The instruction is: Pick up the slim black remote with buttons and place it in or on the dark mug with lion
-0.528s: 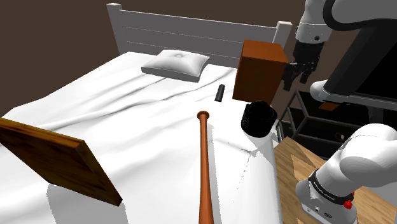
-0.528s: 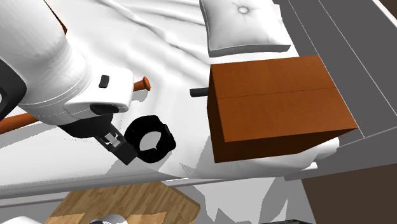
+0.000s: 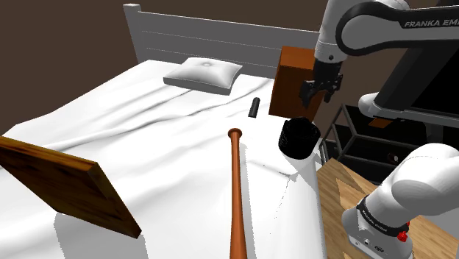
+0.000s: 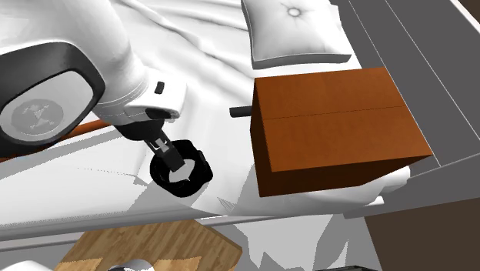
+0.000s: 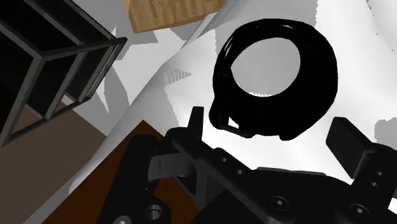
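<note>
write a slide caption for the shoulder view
Open jaws hang above the black mug; the slim black remote lies on the white bed beside a brown box.

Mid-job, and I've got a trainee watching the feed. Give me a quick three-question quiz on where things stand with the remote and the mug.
1. True or false: the gripper is shut on the remote.
2. Which lies nearest the remote? A the brown box; B the wooden board; C the pillow.
3. Fill in: the open fingers hang above the ____.
Key: 1 false: the fingers stand apart and empty, and the remote lies on the bed. 2 A. 3 mug.
</note>
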`<state>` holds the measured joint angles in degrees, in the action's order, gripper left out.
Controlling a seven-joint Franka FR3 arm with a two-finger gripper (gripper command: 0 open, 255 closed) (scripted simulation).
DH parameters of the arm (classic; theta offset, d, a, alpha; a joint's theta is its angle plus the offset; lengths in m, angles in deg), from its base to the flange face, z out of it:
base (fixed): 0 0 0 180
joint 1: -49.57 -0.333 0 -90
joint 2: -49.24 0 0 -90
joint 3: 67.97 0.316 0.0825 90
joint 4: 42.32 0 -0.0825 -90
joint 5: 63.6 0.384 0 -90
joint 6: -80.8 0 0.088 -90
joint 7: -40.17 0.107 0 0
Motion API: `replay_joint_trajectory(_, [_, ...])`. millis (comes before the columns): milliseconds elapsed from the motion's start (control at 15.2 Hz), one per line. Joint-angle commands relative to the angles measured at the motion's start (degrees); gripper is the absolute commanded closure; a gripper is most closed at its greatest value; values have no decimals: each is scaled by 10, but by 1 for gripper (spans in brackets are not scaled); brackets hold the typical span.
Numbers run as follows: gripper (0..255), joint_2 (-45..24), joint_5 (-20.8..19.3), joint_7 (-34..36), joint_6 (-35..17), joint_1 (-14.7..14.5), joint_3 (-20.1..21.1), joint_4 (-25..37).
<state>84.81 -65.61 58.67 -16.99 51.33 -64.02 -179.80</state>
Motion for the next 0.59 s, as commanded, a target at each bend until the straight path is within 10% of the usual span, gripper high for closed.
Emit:
replay_joint_trajectory(0, [0,-32,0,30,-41,7,9,0])
replay_joint_trajectory(528, [0,-187,-21,152,-181,35,42,45])
